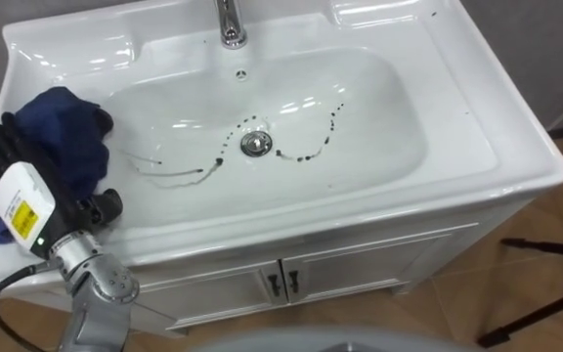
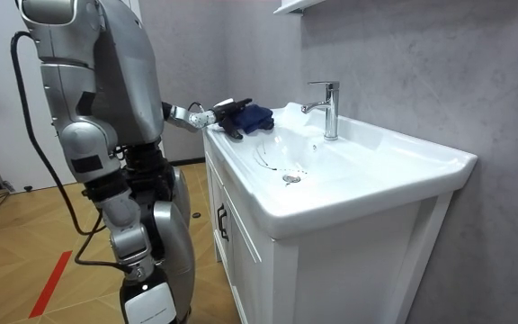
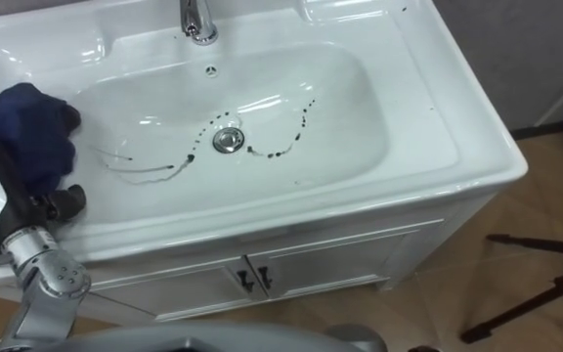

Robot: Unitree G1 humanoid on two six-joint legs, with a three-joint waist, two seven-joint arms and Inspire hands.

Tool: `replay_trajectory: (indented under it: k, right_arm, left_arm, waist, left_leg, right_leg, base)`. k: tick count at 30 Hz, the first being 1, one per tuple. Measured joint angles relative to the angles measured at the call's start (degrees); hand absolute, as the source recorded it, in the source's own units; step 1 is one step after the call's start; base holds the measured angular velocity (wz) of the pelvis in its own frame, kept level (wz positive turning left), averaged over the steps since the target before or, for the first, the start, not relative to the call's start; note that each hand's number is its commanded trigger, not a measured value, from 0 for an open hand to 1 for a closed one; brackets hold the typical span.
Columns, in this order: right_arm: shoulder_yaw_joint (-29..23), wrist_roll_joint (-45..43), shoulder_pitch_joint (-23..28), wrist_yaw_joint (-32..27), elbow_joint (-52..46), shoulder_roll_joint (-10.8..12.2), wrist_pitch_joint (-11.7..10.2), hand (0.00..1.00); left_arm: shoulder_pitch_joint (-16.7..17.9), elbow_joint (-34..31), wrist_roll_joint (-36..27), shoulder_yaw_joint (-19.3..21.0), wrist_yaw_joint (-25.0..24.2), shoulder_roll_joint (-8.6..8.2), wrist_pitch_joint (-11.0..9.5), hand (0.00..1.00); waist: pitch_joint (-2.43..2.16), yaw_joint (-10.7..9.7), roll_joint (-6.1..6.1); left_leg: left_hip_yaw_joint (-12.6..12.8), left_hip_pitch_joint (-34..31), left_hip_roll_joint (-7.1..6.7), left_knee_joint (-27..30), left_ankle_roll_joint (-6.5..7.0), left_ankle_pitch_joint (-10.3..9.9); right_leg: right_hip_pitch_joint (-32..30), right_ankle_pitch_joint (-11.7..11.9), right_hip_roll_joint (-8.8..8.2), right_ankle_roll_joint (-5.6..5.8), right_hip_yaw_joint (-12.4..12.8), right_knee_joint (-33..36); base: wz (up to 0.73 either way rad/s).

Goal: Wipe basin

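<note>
A white basin (image 1: 516, 147) has dark streaks (image 1: 306, 153) curving on both sides of its metal drain (image 1: 254, 144). On the basin's left rim lies a crumpled dark blue cloth (image 1: 66, 137). My left hand (image 1: 13, 147) is black and reaches in from the lower left. Its fingers lie along the cloth's left side and its thumb curls round the near side, but the hand is open and does not grip the cloth. In the room view I stand at the front of the basin with that hand (image 2: 227, 115) stretched out on the cloth (image 2: 255, 117) at the far end.
A chrome faucet (image 1: 228, 24) rises at the back of the basin. Below the front edge is a white cabinet with two small dark door handles (image 1: 282, 283). Dark tripod legs (image 1: 545, 249) stand on the wooden floor at the right.
</note>
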Motion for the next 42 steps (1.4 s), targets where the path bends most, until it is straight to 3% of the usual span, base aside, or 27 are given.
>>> replay_trajectory:
  k: [23, 42]
  right_arm:
    - [-0.2, 1.8, 1.3, -1.3, -0.2, 0.0, 0.0, 0.00]
    - [-0.1, 2.0, 1.3, -0.2, 2.2, -0.1, 1.2, 0.00]
  left_arm:
    - [-0.6, 4.2, 0.0, 0.0, 2.6, -0.05, -0.1, 0.00]
    - [-3.6, 6.8, -0.4, 1.8, -1.9, 0.23, 0.4, 0.00]
  waist:
    - [0.07, -0.3, 0.69]
    - [-0.06, -0.4, 0.45]
  left_leg:
    - [0.1, 0.8, 0.04, -0.5, 0.00, 0.0]
    - [0.4, 0.9, 0.16, -0.6, -0.02, 0.0]
  right_leg:
    - [0.9, 0.0, 0.00, -0.01, -0.1, 0.0]
    - [0.7, 0.0, 0.20, -0.09, 0.3, 0.1]
  base:
    - [0.00]
    - [-0.01]
